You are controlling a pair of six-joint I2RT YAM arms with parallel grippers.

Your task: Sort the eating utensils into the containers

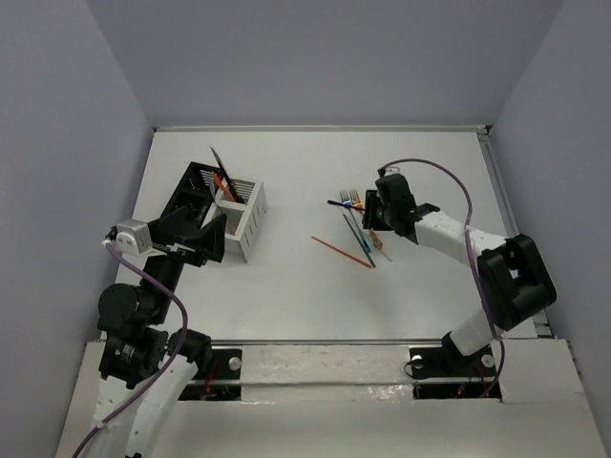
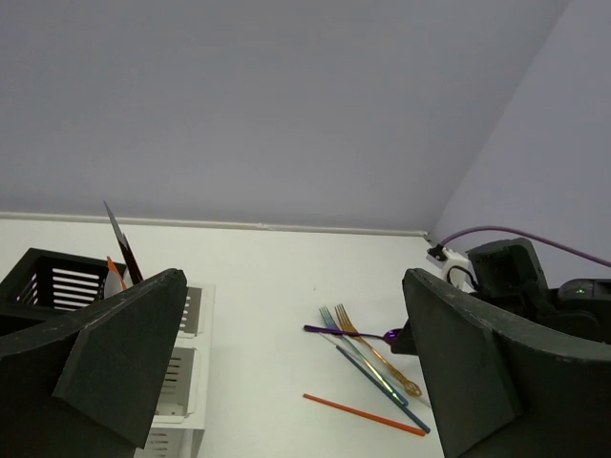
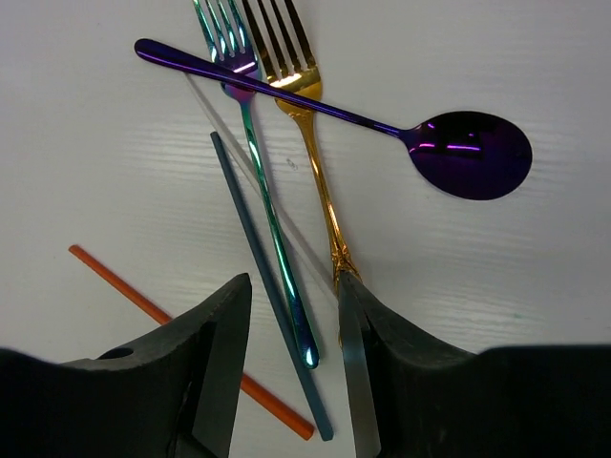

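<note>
Cutlery (image 1: 351, 221) lay right of centre on the bench (image 1: 315, 296): two forks (image 3: 250, 143), one purple spoon (image 3: 468, 153), three sticks (image 3: 250, 229). Right hand (image 3: 294, 286) gaped empty over the fork handles; left hand (image 2: 294, 286), wide open, held nothing beside two containers, black caddy (image 1: 191, 191) and white caddy (image 1: 250, 224), centre left.

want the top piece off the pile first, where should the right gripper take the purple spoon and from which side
Pinch the purple spoon on its thin handle just short of the bowl, coming straight down with the right gripper. It lies on top, across the gold fork and teal fork; that stretch looks clear of both, while the bowl is wide and flat.
</note>
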